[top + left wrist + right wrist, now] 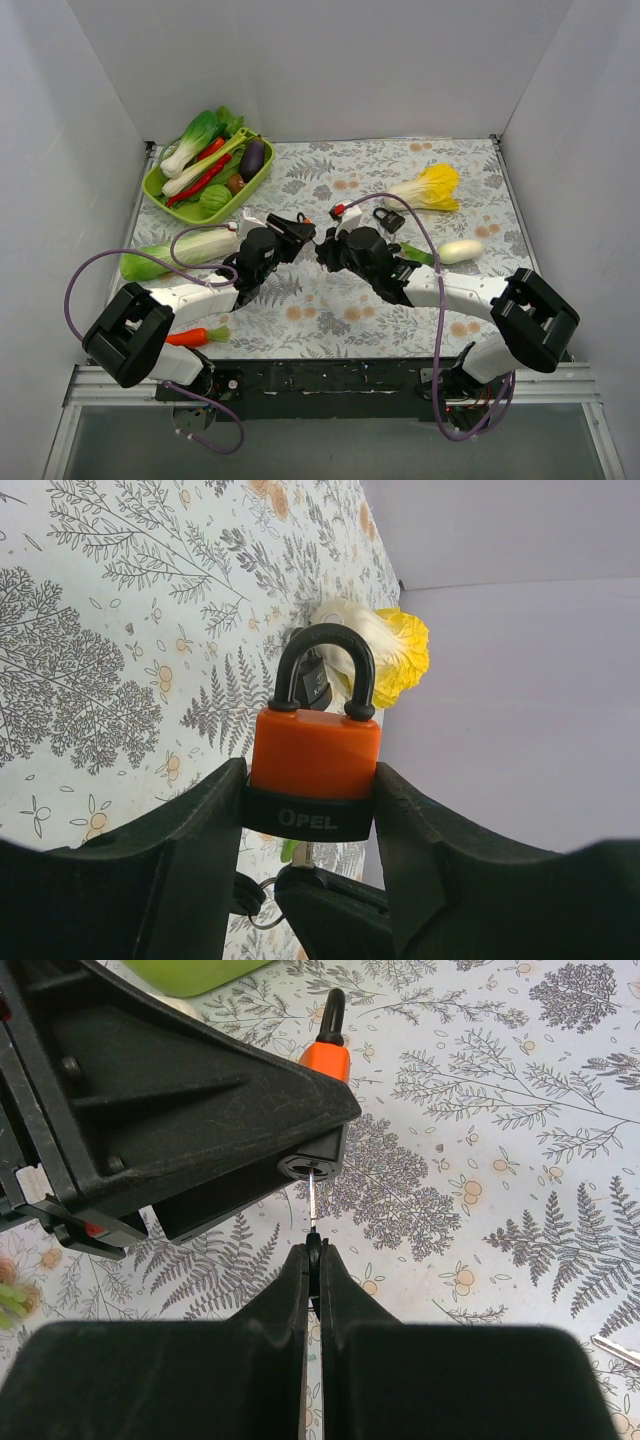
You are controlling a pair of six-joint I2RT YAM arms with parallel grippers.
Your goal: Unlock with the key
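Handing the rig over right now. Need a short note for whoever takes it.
Left gripper: clamped on the orange padlock, keyhole end facing the right arm.
Right gripper: shut on the key, blade tip at the keyhole; depth can't be told.
Done: lock and key both in hand and lined up.
Left: seat the key, turn it, free the shackle, both legs still seated.
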